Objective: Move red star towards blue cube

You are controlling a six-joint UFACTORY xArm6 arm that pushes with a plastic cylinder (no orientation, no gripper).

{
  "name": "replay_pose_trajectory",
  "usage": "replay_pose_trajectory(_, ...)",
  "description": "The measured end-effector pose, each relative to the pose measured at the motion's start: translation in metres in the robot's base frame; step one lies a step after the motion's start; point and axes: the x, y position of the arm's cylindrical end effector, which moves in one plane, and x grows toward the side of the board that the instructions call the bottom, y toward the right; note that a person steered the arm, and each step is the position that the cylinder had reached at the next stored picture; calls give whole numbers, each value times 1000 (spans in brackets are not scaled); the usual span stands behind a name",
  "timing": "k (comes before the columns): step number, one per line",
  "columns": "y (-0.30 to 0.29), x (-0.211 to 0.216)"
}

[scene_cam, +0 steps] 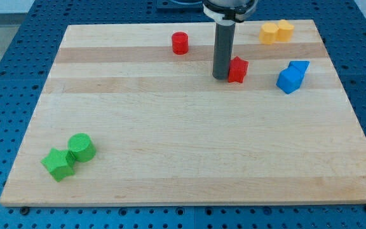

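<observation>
Red star [237, 69] is sitting just right of my tip [220, 77], touching it. Blue cube [291, 77] is lying further right. Star's pointing direction isn't readable; tip is pinching nothing.

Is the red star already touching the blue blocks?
No: bare board shows between the red star and the blue blocks to the view's right, while my tip stands against the star's left side.

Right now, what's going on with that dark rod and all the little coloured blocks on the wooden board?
A robot arm is pushing blocks around with a rod. My tip sits against the red star on its left side in the view, lined up to shove it rightward toward the blue cube. The star and cube are still apart. A red cylinder, yellow blocks and green blocks sit elsewhere, untouched.
</observation>
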Motion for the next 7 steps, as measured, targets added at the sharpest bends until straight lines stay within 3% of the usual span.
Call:
replay_pose_trajectory(2,13,-19)
replay_pose_trajectory(5,56,-16)
replay_pose_trajectory(7,44,-54)
